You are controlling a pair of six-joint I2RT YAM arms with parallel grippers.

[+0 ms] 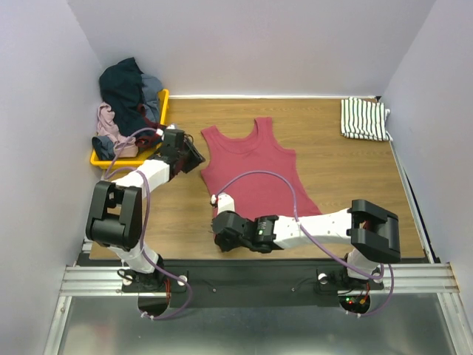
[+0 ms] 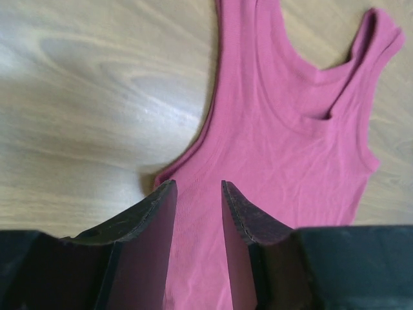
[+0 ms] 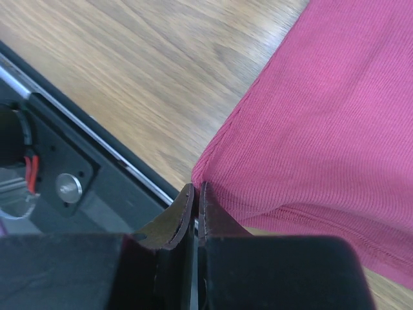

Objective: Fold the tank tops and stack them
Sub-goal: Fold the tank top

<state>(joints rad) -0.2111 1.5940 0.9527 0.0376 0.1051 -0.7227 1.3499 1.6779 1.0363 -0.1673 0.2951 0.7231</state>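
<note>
The dark red tank top (image 1: 251, 166) lies spread flat in the middle of the wooden table, straps toward the back. My left gripper (image 1: 196, 157) is open at its left side below the armhole, with its fingertips still above the red cloth (image 2: 290, 148). My right gripper (image 1: 220, 225) is shut on the near-left hem corner of the red top (image 3: 322, 116), and the corner looks slightly raised. The white striped tank top (image 1: 363, 118) lies folded at the back right.
A yellow tray (image 1: 164, 100) with a heap of dark and pale clothes stands at the back left, just behind my left arm. The table's black front rail (image 3: 71, 161) runs close beside my right gripper. Walls enclose the table on three sides.
</note>
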